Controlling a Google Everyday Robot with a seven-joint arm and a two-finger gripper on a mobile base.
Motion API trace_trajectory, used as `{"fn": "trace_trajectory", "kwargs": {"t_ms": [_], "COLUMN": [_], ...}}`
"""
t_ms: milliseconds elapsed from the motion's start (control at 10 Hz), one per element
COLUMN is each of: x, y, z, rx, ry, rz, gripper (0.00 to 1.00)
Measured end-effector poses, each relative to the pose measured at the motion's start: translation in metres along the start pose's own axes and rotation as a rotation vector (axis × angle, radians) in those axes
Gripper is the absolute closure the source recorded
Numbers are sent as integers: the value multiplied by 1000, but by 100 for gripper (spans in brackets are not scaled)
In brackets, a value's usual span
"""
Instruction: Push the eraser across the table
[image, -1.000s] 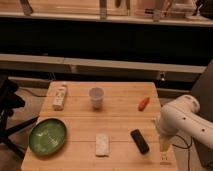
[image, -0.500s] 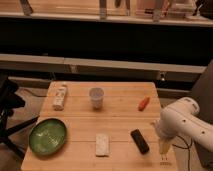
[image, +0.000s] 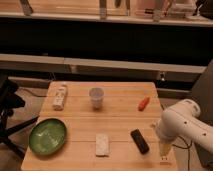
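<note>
Approach stage. Your gripper hangs low over the tabletop; you cannot tell whether it is open or closed. The eraser lies just to its left, untouched. The next move probably calls for meeting the eraser's near side, then sweeping steadily leftward.

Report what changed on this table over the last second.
The hand drifted slightly toward the near right corner of the table and sits just right of the eraser, not visibly touching it. Nothing was taken hold of or let go. The eraser, pale block, green bowl, cup, white bottle and orange object stayed put.
</note>
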Motion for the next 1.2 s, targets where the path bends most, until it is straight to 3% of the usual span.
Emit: {"fn": "trace_trajectory", "kwargs": {"t_ms": [500,700,1000,1200], "x": [0,6,-11,-7], "y": [8,10,-14,-9], "z": [5,11,29,36], "rx": [-9,-13,-24,-35], "ry": [-15,-15,-21,-20], "rz": [4,9,0,5], "gripper": [95,100,100,100]}}
